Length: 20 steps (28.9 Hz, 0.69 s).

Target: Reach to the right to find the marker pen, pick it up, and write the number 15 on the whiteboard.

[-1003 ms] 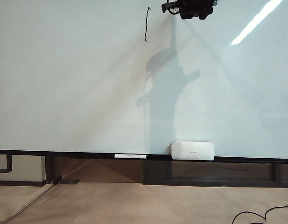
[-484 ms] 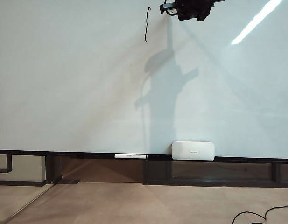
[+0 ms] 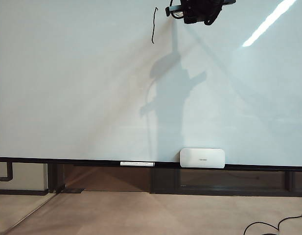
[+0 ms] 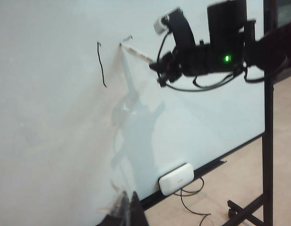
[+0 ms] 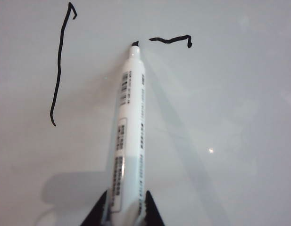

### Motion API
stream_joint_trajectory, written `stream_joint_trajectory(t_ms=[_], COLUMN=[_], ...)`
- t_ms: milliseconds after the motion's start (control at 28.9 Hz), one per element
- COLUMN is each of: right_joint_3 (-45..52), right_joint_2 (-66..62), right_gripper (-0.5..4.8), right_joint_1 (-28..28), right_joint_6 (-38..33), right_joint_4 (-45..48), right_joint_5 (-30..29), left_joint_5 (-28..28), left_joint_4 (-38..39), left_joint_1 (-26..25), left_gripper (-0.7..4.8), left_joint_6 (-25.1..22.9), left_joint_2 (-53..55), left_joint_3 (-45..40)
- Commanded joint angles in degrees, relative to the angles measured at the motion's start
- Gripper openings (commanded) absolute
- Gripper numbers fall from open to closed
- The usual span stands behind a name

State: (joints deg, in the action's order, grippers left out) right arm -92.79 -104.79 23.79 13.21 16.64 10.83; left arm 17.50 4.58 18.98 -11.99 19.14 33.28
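The whiteboard [image 3: 67,88] fills the exterior view. High on it my right gripper [image 3: 169,10] is shut on the marker pen [image 5: 128,132], a white barrel with printed labels. Its black tip rests against the board at the left end of a short horizontal stroke [image 5: 171,40]. A tall thin 1 [image 5: 60,66] stands to the left of that stroke. The left wrist view shows the right gripper [image 4: 157,70] holding the marker pen [image 4: 136,52] to the whiteboard [image 4: 51,141], with the 1 [image 4: 101,63] beside it. My left gripper [image 4: 131,209] is held up near the board, shut and holding nothing.
A white rounded eraser [image 3: 202,157] sits on the dark tray rail, with a thin white pen [image 3: 136,163] lying to its left. A black cable [image 3: 273,225] trails on the floor at lower right. The board's dark stand post [image 4: 268,141] rises at its side.
My right gripper has edged slightly left and down along the top of the board, and its shadow has shifted with it. Nothing else has moved.
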Motion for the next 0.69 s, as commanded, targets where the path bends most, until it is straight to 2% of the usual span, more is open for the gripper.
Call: stream_joint_trajectory(t_ms=[35,311,692], right_joint_3=[-0.44,-0.46,-0.46], right_joint_2=[0.24,0.24,0.24], right_gripper=[-0.02,-0.02,-0.02], right_joint_1=[-0.04,-0.04,-0.04], right_joint_6=[0.07,0.07,0.07], right_joint_4=[1.6,1.62,1.64], right_joint_5=[0.17,3.28,4.04], left_joint_5=[0.11,0.13,0.11], left_joint_4=[-0.59,-0.57,-0.39], left_joint_1=[-0.07,-0.07,-0.07], left_gripper=[-0.05,-0.05,-0.05], left_joint_6=[-0.04,-0.02,-0.04], left_joint_2=[0.07,0.07,0.07], left_joint_3=[0.31,0.31,0.31])
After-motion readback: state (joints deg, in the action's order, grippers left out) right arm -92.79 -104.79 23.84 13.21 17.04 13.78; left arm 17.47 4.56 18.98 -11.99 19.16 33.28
